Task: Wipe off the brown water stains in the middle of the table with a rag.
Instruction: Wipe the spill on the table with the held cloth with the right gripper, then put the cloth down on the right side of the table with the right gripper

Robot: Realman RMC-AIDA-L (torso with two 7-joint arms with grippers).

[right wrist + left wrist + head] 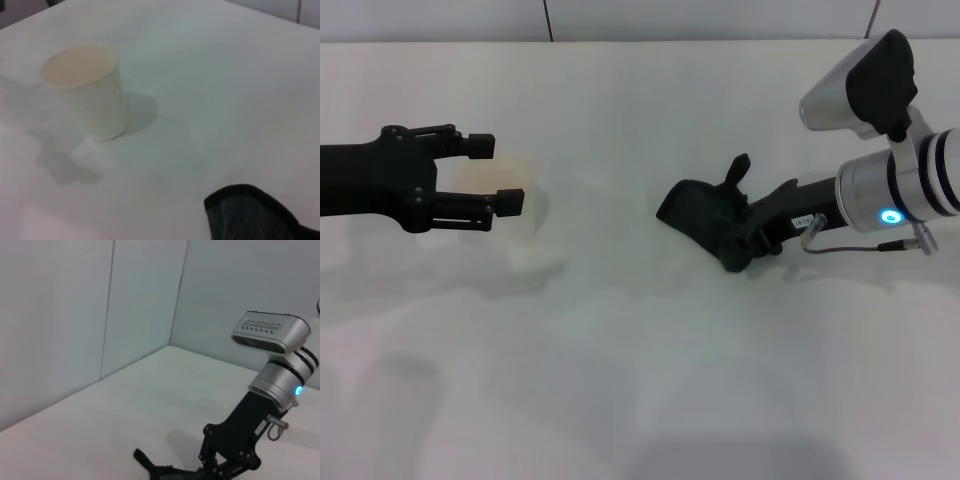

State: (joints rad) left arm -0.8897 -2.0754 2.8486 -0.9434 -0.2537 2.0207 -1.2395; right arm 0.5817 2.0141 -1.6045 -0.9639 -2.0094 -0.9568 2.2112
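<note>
Right hand [745, 215]: low over the right half of the tabletop, fingers clamped on a dark rag; one finger-like piece of the cloth sticks up.
Rag [705, 215]: dark grey-black cloth with a bound edge, bunched under the right hand and lying on the tabletop; the right wrist view shows only one corner [255, 217], the rest cut off.
Left hand [485, 175]: reaches in from the left edge, held level above the tabletop, its two fingers apart with nothing between them.
Cup [87, 90]: white paper cup, upright, faint orange tint inside; in the head view it sits behind the left hand's fingers and is partly hidden [515, 175].
Brown water stains: cannot make out any brown puddle; the middle of the tabletop between the two hands looks plain white. Only a faint grey patch [67, 162] lies just beside the cup's base, and I cannot tell if it is wet or shadow.
Tabletop [640, 380]: smooth, white, matte, with soft shadows of both arms.
Room: pale panelled walls [75, 315] meeting in a corner behind the tabletop.
Writing: small white label on the right arm's black wrist [260, 427], too small to read; a blue light [890, 216] glows on the silver wrist section.
</note>
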